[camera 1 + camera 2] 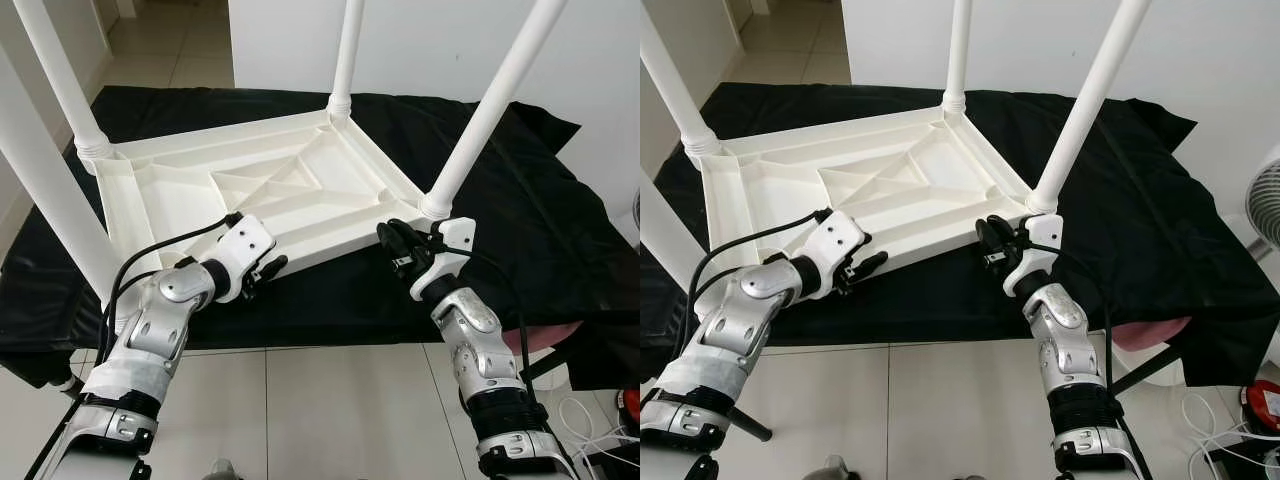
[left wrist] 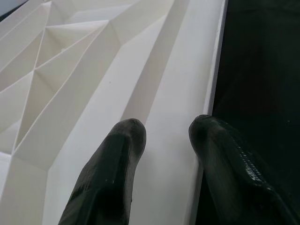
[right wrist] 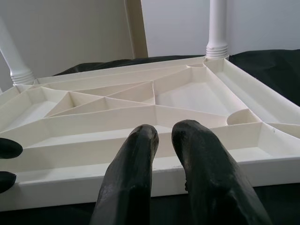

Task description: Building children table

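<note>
Two silver arms reach forward from the bottom of the head views toward the white plastic children's table, which lies upside down on a bench covered with black cloth. Its ribbed underside faces up, with triangular and diagonal ribs inside a raised rim, and four white round legs stand up from the corners.

The left tool sits at the near edge of the upturned table, left of the middle. In the left wrist view its two black fingers are a little apart, one over the white rim and the other over the black cloth just outside it, so they straddle the edge; whether they press on it cannot be told from that picture.

The right tool is at the near right corner, just beside the base of the nearest right leg. The right wrist view looks across the whole ribbed underside to the far corner leg and shows the right tool's fingers close together with a narrow gap, just in front of the near rim and apparently not gripping it. At the edge of that same picture, the black tips of the left tool show at the same rim.

Pale tiled floor lies below the bench, and a white wall stands behind it. Cables lie on the floor to the right.
</note>
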Robot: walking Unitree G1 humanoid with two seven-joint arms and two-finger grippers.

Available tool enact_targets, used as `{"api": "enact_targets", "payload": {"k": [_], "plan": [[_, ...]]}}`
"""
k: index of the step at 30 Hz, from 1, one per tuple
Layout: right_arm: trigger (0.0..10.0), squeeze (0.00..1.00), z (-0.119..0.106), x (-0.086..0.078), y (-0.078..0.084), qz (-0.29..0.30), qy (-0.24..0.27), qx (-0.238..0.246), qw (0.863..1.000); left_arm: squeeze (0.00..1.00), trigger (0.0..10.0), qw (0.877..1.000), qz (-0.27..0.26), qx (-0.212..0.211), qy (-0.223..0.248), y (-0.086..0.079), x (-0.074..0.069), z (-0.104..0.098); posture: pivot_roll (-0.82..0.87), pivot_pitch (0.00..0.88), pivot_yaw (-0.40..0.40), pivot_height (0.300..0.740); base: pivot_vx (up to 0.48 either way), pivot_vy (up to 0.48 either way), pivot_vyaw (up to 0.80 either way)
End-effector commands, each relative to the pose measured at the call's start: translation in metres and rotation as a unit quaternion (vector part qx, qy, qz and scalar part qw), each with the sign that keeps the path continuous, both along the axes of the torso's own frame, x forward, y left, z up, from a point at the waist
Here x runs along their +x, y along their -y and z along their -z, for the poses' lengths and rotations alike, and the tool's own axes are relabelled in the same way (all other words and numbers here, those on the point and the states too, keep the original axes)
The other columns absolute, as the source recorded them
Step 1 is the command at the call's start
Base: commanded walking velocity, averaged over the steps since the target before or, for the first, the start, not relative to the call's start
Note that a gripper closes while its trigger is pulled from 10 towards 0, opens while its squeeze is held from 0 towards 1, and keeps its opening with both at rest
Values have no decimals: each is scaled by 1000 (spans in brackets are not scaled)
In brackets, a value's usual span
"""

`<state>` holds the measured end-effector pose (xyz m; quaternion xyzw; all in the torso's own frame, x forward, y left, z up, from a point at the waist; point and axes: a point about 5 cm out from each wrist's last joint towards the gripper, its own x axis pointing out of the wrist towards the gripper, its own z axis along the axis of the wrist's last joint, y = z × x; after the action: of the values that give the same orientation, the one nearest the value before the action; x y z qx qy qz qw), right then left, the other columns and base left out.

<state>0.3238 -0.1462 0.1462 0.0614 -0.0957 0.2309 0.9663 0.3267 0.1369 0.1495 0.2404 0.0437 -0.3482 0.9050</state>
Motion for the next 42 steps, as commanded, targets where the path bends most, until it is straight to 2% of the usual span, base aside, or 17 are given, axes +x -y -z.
{"api": "enact_targets", "payload": {"k": [1, 4, 5, 11, 14, 20, 27, 30, 31, 33, 34, 42], "plan": [[10000, 0, 2, 1, 0, -3, -3, -3, 1000, 0, 10000, 999, 23, 7, -31, -3, -7, 7, 69, 39, -59, 740, 0, 0, 0], [10000, 0, 2, 1, -1, -4, -3, -4, 1000, 0, 10000, 999, 20, -1, -35, -5, -9, 6, 67, 38, -63, 740, 0, 0, 0], [10000, 0, 2, 1, 0, -5, -3, -5, 1000, 0, 10000, 999, 13, -23, -42, -6, -9, 4, 64, 39, -65, 740, 0, 0, 0], [10000, 0, 1, 1, 2, -3, -1, -7, 1000, 0, 10000, 998, 12, -29, -53, -5, -13, 5, 56, 38, -65, 740, 0, 0, 0], [10000, 0, 1, 1, 4, -1, 0, -10, 1000, 0, 10000, 998, 17, 15, -58, -4, -17, 13, 54, 36, -66, 740, 0, 0, 0], [10000, 0, 0, 2, 4, 0, 1, -9, 1000, 0, 10000, 997, 27, 23, -64, 1, -20, 15, 54, 33, -64, 740, 0, 0, 0], [10000, 0, -1, 3, 3, 0, 1, -8, 1000, 0, 10000, 997, 6, 28, -68, 0, -17, 14, 56, 31, -65, 740, 0, 0, 0], [10000, 0, -1, 4, 2, -1, 2, -7, 1000, 0, 10000, 997, -23, 24, -66, -1, -10, 13, 54, 28, -65, 740, 0, 0, 0], [10000, 0, -1, 4, 2, 0, 2, -7, 1000, 0, 3059, 997, -44, 20, -59, 0, -6, 12, 53, 28, -65, 740, 0, 0, 0], [10000, 0, -1, 4, 2, 0, 2, -7, 1000, 0, 3059, 997, -50, 18, -56, 1, -4, 12, 53, 28, -65, 740, 0, 0, 0], [10000, 0, -1, 4, 2, 0, 2, -7, 1000, 0, 0, 997, -58, 21, -52, 2, -3, 12, 52, 26, -66, 740, 0, 0, 0], [10000, 0, -3, 6, 3, 2, 4, -7, 1000, 0, 0, 997, -55, 30, -36, 20, 4, 11, 50, 21, -68, 740, 0, 0, 0]]}}
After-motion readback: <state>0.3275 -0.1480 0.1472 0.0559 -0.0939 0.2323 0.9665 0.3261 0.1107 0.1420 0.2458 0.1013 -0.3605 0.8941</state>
